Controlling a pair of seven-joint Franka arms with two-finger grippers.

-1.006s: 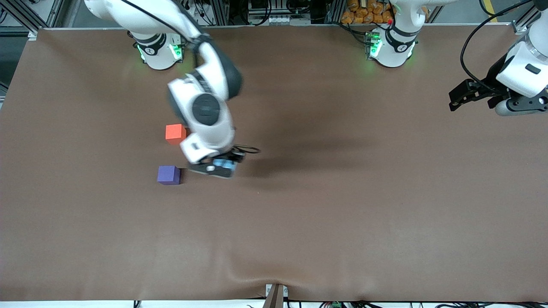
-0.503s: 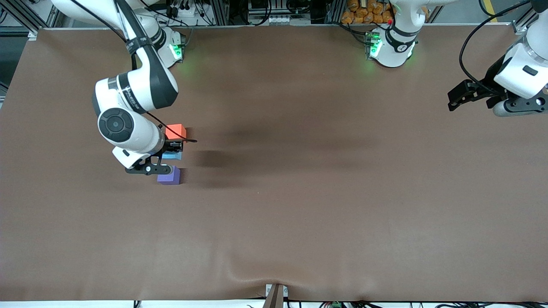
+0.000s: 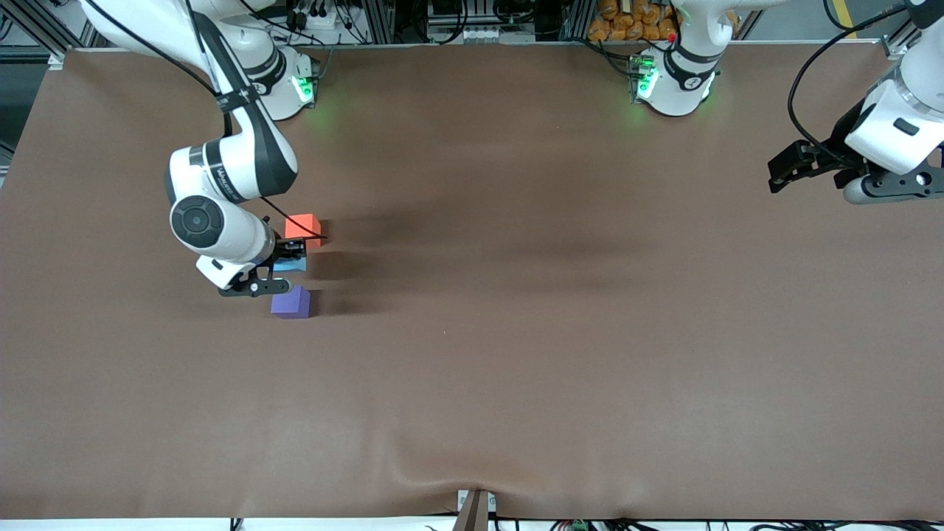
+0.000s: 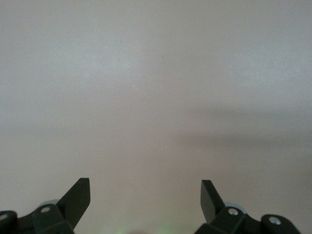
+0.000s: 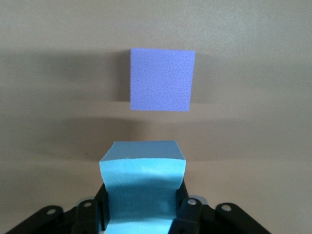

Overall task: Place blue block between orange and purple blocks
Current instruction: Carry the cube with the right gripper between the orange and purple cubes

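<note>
Right tool (image 3: 284, 267) is clamped on the blue block (image 3: 293, 263), squeezing it hard enough that its sides look pinched in the right wrist view. The block hangs over the gap between the orange block (image 3: 302, 226) and the purple block (image 3: 290, 302): orange is farther from the front camera, purple nearer, blue in line between them. The blue block doesn't rest on the counter (image 3: 516, 354) yet but hangs well above it. Key relation: in the right wrist view the purple block (image 5: 162, 79) lies straight ahead of the held blue block (image 5: 142, 187), apart from it with bare counter showing between them, faces roughly square to each other; the orange block is out of that view. So the slot is lined up and what remains, I'd judge, is to lower the block, let go and back off without nudging the neighbours, orange looking the closer one. Right arm is the only one nearby. Left tool (image 3: 815, 169) waits at the left arm's end of the counter, its fingers (image 4: 78, 197) spread wide, gripping nothing.
</note>
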